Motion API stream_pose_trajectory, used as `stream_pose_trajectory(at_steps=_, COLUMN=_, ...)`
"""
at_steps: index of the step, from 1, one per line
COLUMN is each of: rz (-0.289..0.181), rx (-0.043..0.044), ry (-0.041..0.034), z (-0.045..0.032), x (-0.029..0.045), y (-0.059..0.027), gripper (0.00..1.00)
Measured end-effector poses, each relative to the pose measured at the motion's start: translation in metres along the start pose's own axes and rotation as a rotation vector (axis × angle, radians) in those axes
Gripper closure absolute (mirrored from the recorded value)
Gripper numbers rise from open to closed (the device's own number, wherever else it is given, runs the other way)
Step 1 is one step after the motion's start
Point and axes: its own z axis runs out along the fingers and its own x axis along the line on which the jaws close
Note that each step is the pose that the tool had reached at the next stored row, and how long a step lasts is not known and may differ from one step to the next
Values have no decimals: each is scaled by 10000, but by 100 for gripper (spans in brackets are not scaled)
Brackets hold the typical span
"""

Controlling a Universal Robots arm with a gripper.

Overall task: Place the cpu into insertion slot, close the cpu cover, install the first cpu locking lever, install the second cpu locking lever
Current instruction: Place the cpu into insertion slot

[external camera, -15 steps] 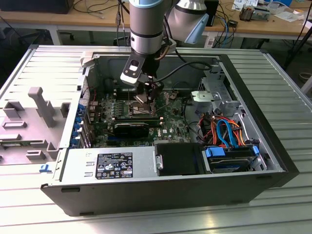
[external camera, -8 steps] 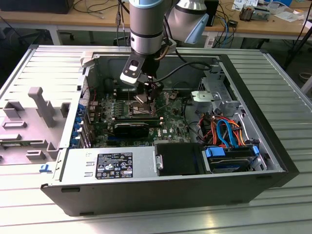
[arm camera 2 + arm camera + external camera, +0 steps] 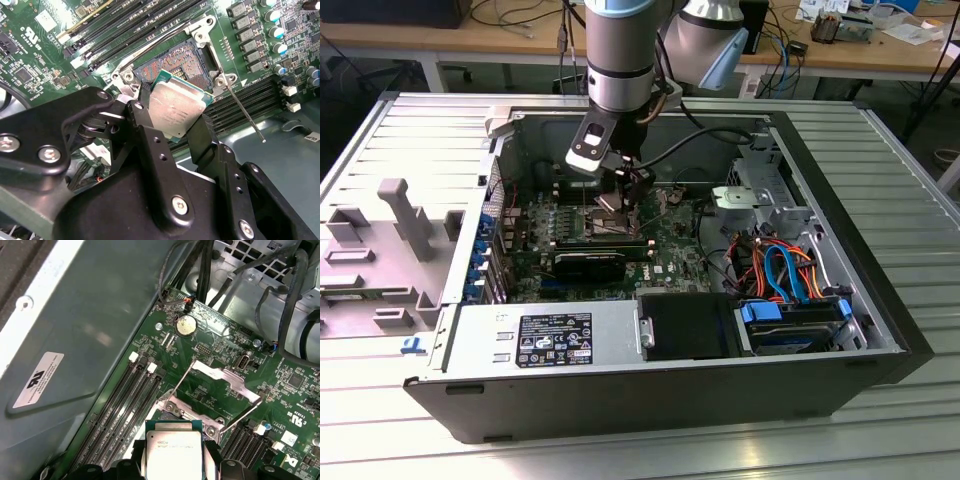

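On a ribbed metal surface (image 3: pixel 910 180), inside an open computer case (image 3: pixel 620 400): holds the cpu (image 3: pixel 177 107) over the insertion slot (image 3: pixel 176 61).

Clamps the silver-topped chip by two opposite edges in the gripper (image 3: pixel 175 117), black fingers closed narrowly on it, just over the dark-framed socket on the green circuit board (image 3: pixel 30 65), not yet seated. Shows, in the first wrist view, the cpu cover (image 3: pixel 225 376) raised open beyond the socket, two thin locking levers (image 3: pixel 182 379) standing free, and long black memory slots (image 3: pixel 125 400) alongside.
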Motion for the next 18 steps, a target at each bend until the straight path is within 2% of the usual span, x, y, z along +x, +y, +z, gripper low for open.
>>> stream_pose_trajectory(at_steps=18, rz=195, rx=-4, ry=-3, z=10, x=0, y=0, gripper=46)
